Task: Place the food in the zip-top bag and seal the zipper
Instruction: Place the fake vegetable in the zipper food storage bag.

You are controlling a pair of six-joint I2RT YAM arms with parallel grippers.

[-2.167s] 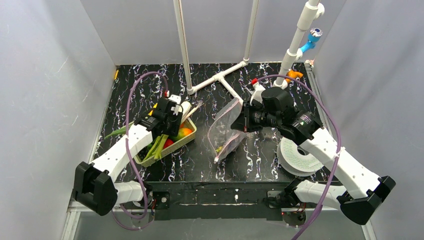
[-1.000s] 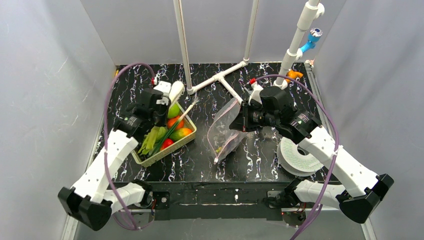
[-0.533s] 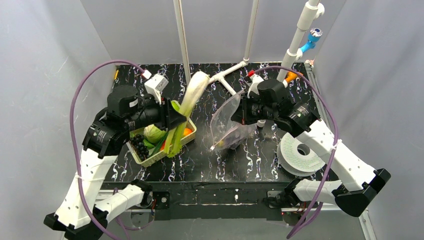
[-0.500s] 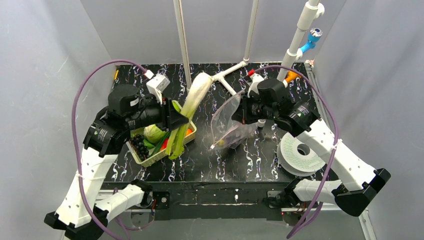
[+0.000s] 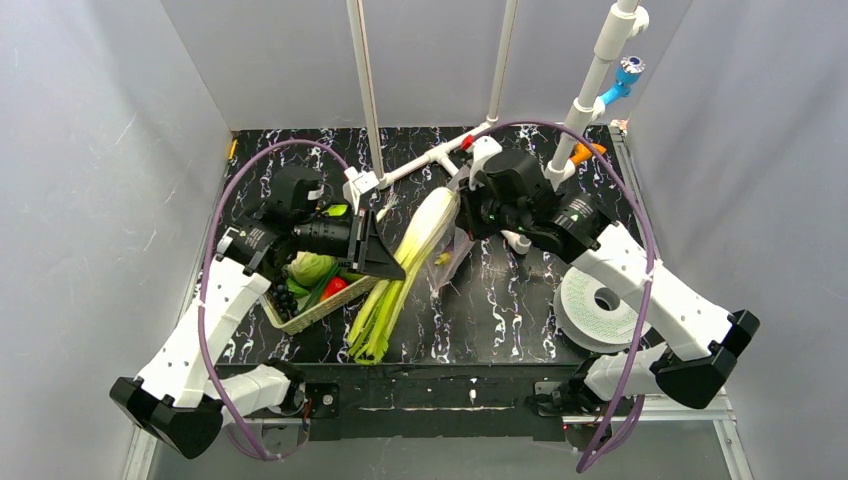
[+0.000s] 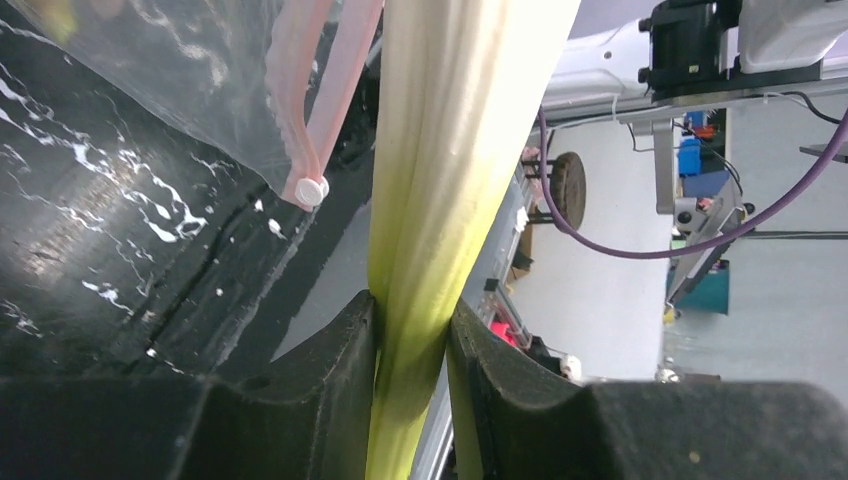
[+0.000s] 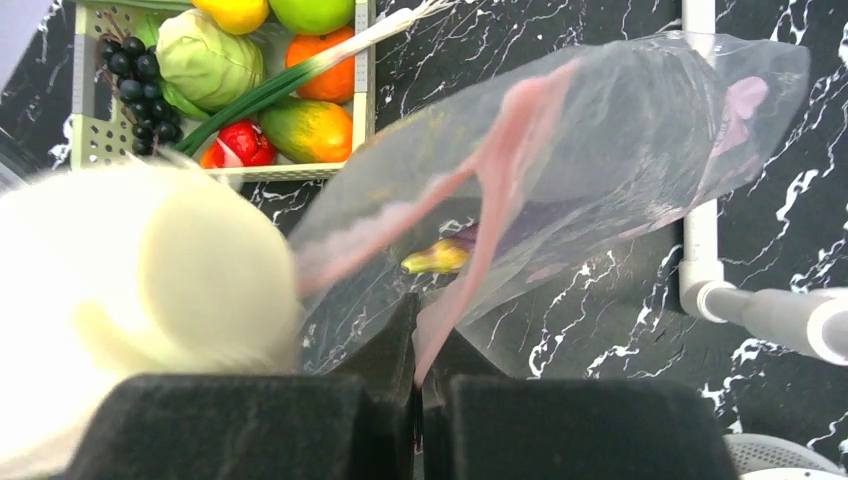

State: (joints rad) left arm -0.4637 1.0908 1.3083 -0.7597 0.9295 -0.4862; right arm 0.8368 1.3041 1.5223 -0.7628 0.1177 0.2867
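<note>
My left gripper [image 5: 392, 262] [image 6: 412, 330] is shut on the white-green leek [image 5: 415, 250] [image 6: 450, 150] at mid-stalk. The leek slants over the table, its white end [image 7: 150, 260] right beside the mouth of the zip-top bag [image 5: 452, 250] [image 7: 600, 150]. My right gripper [image 5: 472, 215] [image 7: 418, 330] is shut on the bag's pinkish zipper [image 7: 500, 170] [image 6: 320, 110] and holds the mouth up. A small yellow-purple piece [image 7: 440, 258] lies inside the bag. More food stays in the woven basket [image 5: 300, 320] [image 7: 90, 140]: dark grapes [image 7: 135, 60], a green cabbage [image 7: 205, 65], orange [image 7: 330, 75] and red [image 7: 240, 145] pieces.
A white pipe frame [image 5: 440, 155] stands on the black marbled table behind the bag, with one pipe [image 7: 700, 200] close to the bag's far side. A white round spool [image 5: 600, 305] lies at the right, under my right arm.
My left gripper lifted the leek out of the basket and swung it right, to the bag's mouth. My right gripper shifted the bag's mouth back.
</note>
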